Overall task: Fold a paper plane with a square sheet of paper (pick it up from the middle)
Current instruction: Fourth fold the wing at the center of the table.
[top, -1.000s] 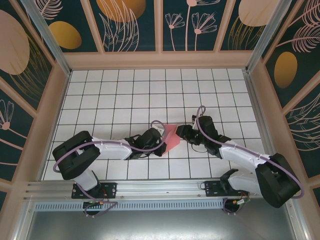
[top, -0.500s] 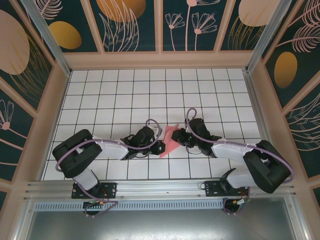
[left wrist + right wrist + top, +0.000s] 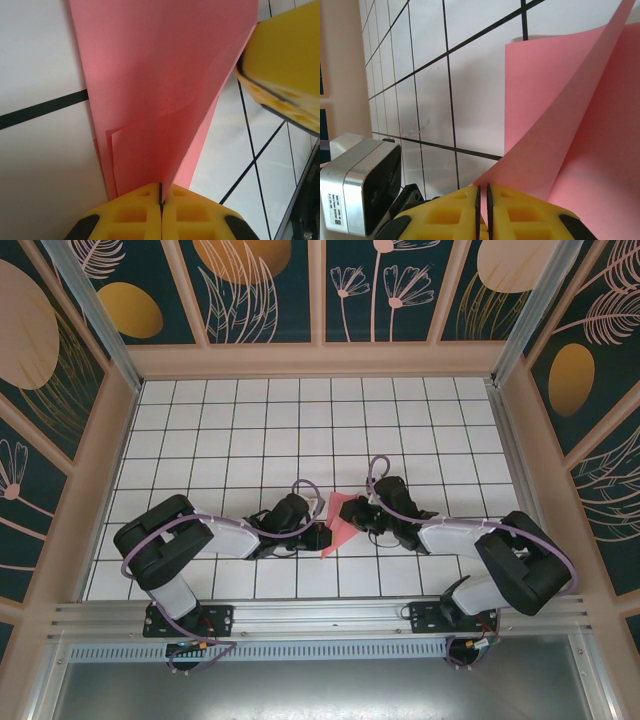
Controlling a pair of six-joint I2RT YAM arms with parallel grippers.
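The pink-red sheet of paper (image 3: 341, 519) is folded into several layers and stands partly lifted off the white tiles between my two arms. My left gripper (image 3: 322, 535) comes in from the left and is shut on the paper's near corner; in the left wrist view the paper (image 3: 160, 90) fans out from the closed yellow fingertips (image 3: 135, 210). My right gripper (image 3: 359, 516) comes in from the right and is shut on a raised flap of the paper (image 3: 570, 125), with the flap's corner pinched in the narrow slit between its fingers (image 3: 520, 212).
The white tiled table (image 3: 250, 430) is walled by wooden panels on three sides, with a metal rail (image 3: 300, 615) at the near edge. The right gripper's yellow finger (image 3: 287, 65) shows close by the paper. The left wrist camera housing (image 3: 360, 185) sits just left of my right fingers.
My right gripper has moved left to the paper and shut on its raised flap. The left gripper has kept its grip and shifted slightly.
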